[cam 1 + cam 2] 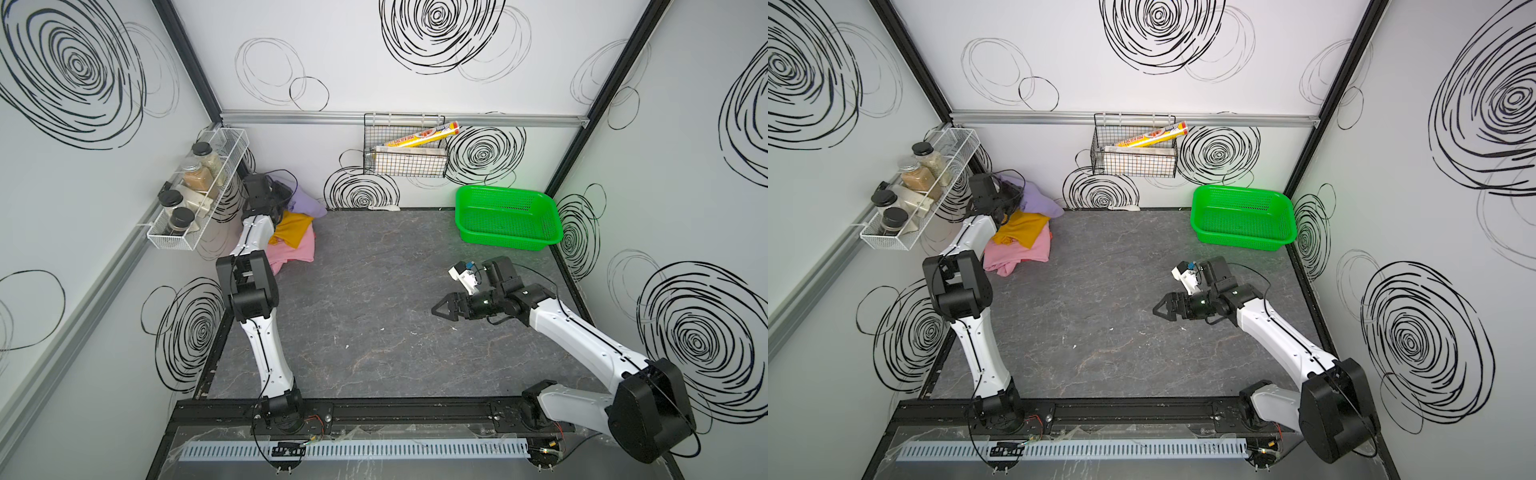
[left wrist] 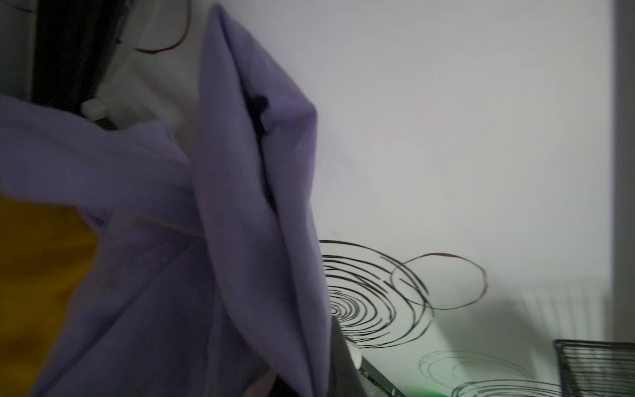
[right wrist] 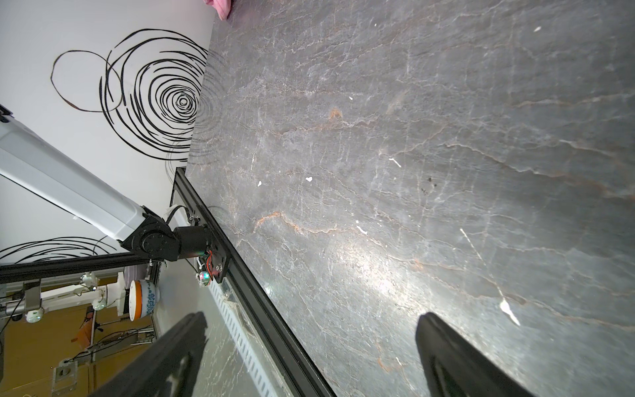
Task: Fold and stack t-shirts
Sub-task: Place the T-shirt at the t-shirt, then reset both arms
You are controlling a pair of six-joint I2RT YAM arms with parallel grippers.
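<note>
Lavender cloth is clamped between the clenched left jaws, the lavender shirt (image 2: 247,213) being bunched around them above the mustard shirt (image 1: 291,228) and pink shirt (image 1: 293,251). The right jaws are spread and empty over bare table (image 1: 374,311). A thin pinched fold could be lost in lifting, or the mustard shirt dragged along.
</note>
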